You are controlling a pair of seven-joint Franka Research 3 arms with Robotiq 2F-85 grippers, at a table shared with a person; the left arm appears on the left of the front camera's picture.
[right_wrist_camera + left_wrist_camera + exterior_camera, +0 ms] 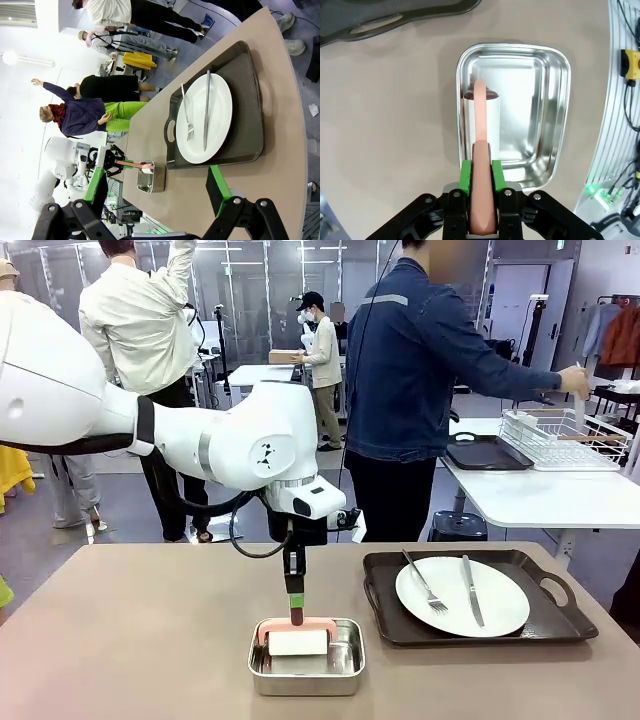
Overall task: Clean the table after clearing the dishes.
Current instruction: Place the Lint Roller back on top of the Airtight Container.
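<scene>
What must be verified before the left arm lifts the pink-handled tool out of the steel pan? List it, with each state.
1. Left gripper shut on the pink handle: ok.
2. White head resting inside the steel pan: ok.
3. White head wet enough to wipe: cannot tell.
4. Dishes cleared off the table: not ok; the tray holds plate, fork and knife.
5. Right gripper open, empty: ok.
6. Person's hand away, at the dish rack: ok.
</scene>
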